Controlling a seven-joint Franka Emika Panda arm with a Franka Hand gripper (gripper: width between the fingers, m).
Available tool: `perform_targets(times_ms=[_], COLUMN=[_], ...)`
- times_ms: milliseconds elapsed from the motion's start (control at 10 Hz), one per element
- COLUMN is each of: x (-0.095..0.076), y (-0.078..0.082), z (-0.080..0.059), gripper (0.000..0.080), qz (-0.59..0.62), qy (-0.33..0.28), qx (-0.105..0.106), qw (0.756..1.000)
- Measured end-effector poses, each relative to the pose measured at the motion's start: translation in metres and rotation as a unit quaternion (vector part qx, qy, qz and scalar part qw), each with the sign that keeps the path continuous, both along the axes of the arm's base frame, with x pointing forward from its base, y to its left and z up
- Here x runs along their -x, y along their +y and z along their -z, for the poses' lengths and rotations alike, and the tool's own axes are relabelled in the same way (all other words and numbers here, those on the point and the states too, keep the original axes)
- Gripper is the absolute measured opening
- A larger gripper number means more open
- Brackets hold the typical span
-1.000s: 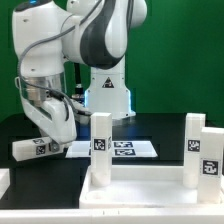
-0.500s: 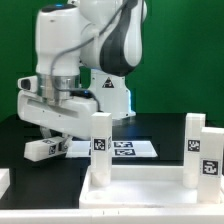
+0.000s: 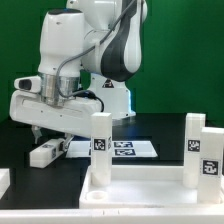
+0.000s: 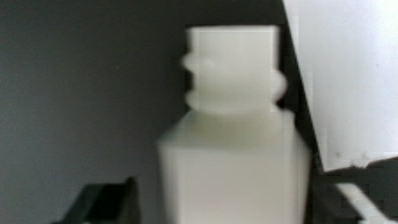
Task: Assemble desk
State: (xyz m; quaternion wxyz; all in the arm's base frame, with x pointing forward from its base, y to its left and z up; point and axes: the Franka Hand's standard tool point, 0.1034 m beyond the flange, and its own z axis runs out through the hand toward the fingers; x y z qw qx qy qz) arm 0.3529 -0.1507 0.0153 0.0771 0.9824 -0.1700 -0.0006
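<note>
Over loose desk leg lying on table, gripper spread open, leg unheld; next: regrasp, carry toward tabletop panel.

Tabletop panel: white, rimmed, lying flat in the near foreground of the exterior view. Three square-section legs stand upright in it: one leg toward 9 o'clock, two legs toward 3 o'clock, each with black-and-white tags on its faces. A fourth, loose leg lies on its side on the dark surface, well apart from the panel toward 10 o'clock. Wrist view: this loose leg appears blurred, white, with a narrowed, knobbed end.
</note>
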Motion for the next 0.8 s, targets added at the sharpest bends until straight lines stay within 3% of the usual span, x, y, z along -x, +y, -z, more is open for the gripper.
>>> perform_targets(times_ms=[100,200,300,400,600,700,800], x=[0.0,0.002,-0.009,-0.025,-0.043,-0.052,-0.049], y=[0.0,0.008,0.015,0.007,0.009,0.002,0.003], z=[0.0,0.002,-0.008,-0.021,-0.04,-0.043,-0.04], gripper=[0.054,0.0619,0.0641,0.0647,0.0649,0.0649,0.0649], qz=[0.0,0.008,0.013,0.019,0.011,0.006,0.009], qy=[0.0,0.022,0.05,0.044,0.116,0.145,0.169], qx=[0.0,-0.027,-0.071,-0.08,-0.14,-0.15,-0.159], qw=[1.0,0.999,0.996,0.996,0.983,0.978,0.973])
